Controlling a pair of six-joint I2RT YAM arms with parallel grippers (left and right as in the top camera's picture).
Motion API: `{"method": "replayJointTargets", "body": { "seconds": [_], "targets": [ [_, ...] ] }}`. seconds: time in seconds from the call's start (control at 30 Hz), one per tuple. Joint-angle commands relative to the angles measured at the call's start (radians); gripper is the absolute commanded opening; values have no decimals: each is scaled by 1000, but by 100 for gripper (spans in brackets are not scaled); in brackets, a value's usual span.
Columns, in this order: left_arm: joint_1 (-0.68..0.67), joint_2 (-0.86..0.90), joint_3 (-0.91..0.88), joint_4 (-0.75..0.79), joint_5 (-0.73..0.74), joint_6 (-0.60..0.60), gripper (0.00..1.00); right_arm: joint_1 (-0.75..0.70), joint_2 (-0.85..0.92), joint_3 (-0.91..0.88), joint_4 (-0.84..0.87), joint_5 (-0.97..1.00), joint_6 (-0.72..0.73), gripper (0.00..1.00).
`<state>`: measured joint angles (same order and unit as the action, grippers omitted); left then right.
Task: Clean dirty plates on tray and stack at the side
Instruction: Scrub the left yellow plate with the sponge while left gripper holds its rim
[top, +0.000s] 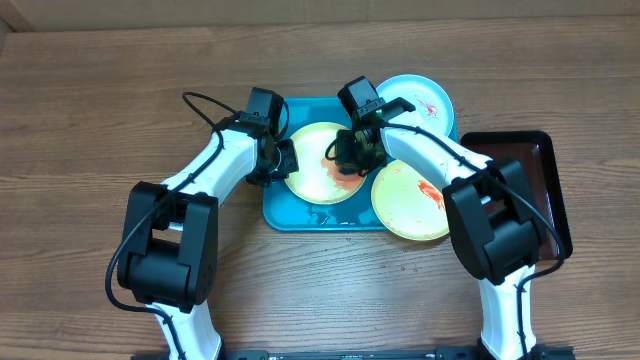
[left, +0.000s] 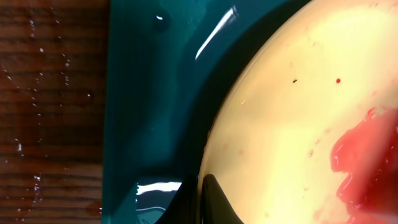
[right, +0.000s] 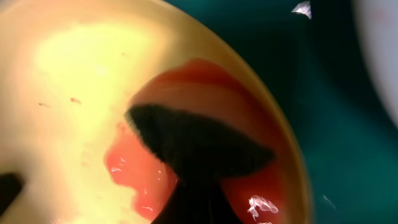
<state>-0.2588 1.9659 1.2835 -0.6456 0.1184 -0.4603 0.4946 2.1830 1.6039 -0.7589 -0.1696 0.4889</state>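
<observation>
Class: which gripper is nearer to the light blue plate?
Right. The right gripper is over the middle plate, next to the light blue plate; the left gripper is at the middle plate's opposite rim.

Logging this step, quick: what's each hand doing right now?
Left hand: closed on the rim of the centre yellow-green plate.
Right hand: closed, at the red smear; whether it is moving cannot be told.
</observation>
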Motion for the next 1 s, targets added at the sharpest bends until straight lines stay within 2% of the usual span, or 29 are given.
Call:
{"method": "replayJointTargets", "body": {
  "seconds": [0.0, 0.13, 0.27, 0.5, 0.7, 0.8, 0.97],
  "targets": [
    [-3, 14, -5, 7, 11, 12, 4, 10, 69, 6, 105, -186, -37, 4],
    [-3, 14, -5, 3, 14, 12, 4, 18, 69, 6, 184, -236, -35, 4],
    [-3, 14, -5, -2, 14, 11, 4, 30, 69, 6, 161, -226, -23, 4],
    [-3, 14, -5, -4, 13, 11, 4, 0, 66, 35, -117, -183, -26, 4],
    [-3, 14, -5, -2, 13, 11, 4, -48, 66, 138, -282, 26, -12, 4],
    [-3, 14, -5, 3, 12, 11, 4, -48, 66, 148, -243, 100, 6, 4],
    [-3, 14, -5, 10, 12, 11, 4, -21, 112, 146, -121, 46, 1, 4]
  ]
}}
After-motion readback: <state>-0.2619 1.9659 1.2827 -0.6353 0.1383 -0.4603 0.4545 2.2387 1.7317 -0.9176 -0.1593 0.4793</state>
